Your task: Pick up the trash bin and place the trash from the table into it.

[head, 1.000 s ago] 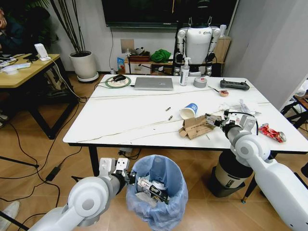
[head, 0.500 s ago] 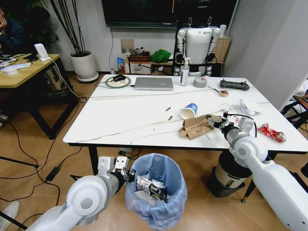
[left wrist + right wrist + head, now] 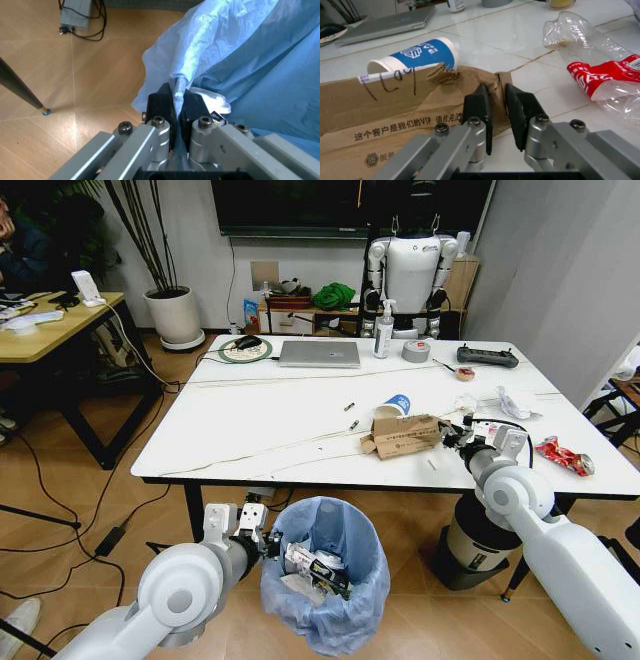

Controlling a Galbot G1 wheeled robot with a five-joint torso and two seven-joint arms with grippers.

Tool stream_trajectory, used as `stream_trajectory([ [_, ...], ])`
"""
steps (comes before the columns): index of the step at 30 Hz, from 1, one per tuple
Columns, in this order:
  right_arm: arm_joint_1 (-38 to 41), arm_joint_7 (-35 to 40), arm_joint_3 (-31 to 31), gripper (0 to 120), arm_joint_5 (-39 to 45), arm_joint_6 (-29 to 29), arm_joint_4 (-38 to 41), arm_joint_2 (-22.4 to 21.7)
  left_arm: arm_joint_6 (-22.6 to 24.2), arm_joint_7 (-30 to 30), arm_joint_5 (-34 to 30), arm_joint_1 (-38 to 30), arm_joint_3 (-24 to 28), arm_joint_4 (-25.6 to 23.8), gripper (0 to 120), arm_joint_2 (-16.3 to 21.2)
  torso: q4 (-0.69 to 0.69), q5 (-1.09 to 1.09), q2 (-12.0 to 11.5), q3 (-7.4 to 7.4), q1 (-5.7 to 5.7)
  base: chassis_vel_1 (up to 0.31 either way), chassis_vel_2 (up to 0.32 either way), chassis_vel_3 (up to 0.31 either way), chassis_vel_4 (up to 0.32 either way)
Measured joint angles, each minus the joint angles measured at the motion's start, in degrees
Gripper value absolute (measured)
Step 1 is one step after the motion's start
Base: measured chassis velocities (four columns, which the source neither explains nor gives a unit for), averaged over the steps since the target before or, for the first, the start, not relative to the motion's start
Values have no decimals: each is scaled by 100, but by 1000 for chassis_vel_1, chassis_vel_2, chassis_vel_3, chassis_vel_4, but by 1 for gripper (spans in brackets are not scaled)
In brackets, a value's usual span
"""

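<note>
My right gripper (image 3: 497,108) is closing on the cardboard's edge; left gripper (image 3: 176,108) pinches the trash bin (image 3: 325,575) rim.

Paper cup (image 3: 394,408) crowds cardboard (image 3: 403,436); table's (image 3: 250,425) left open.

My arms are smooth, rounded light-grey shells with disc-shaped joint caps. My left end effector (image 3: 176,100) and right end effector (image 3: 497,108) each carry black, flat-sided fingers on brushed-aluminium linkage bars fastened with dark socket-head screws. A black cable loops over my right wrist.
</note>
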Motion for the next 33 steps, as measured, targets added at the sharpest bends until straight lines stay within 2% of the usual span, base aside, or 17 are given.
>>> stream_trajectory([
  [3, -8, 8, 12, 1, -5, 35, 10, 4, 0, -8, 5, 16, -1, -13, 0, -2, 0, 0, 0, 0, 0, 0, 0, 0, 0],
  [8, -23, 79, 102, 1, 84, 64, 180, 8, 0, -25, 32, 40, 0, -14, 0, -22, 0, 0, 0, 0, 0, 0, 0, 0, 0],
  [13, -147, -103, 276, 1, 139, 154, 763, -157, 0, -31, 37, 52, -28, -6, 0, -11, 0, 0, 0, 0, 0, 0, 0, 0, 0],
  [17, -352, -667, 336, 1, 49, 325, 1537, -440, 0, -38, 34, 46, -71, 22, 0, -15, 0, -1, 0, 0, 0, 0, 0, 0, 0],
  [22, -537, -1296, 237, 1, -639, 606, 2136, -799, 0, -55, 24, 37, -83, 31, 0, -47, 0, 0, 0, 0, 0, 0, 0, 0, 0],
  [25, -737, -1617, 168, 1, -1676, 985, 2395, -1045, 0, -65, 9, 27, -103, 35, 0, -52, 0, -1, 0, -1, 0, 0, 0, 0, 0],
  [27, -898, -1764, 161, 1, -2303, 1282, 2425, -1100, 0, -66, 0, 10, -109, 52, 0, -60, 0, 0, 0, -1, 0, 0, 0, 0, 0],
  [28, -898, -1764, 161, 1, -2303, 1282, 2425, -1100, 0, -66, 0, 10, -109, 52, 0, -60, 0, 0, 0, -1, 0, 0, 0, 0, 0],
  [30, -1163, -2079, 204, 1, -2899, 1806, 2419, -1106, 0, -68, -1, 8, -114, 64, 0, -71, 0, 0, 0, 0, 0, 0, 0, 0, 0],
  [33, -1483, -2287, 247, 1, -3182, 2249, 2439, -1095, 0, -76, -2, 12, -117, 68, 0, -90, 0, 1, 0, 0, 1, 0, 0, 0, 0],
])
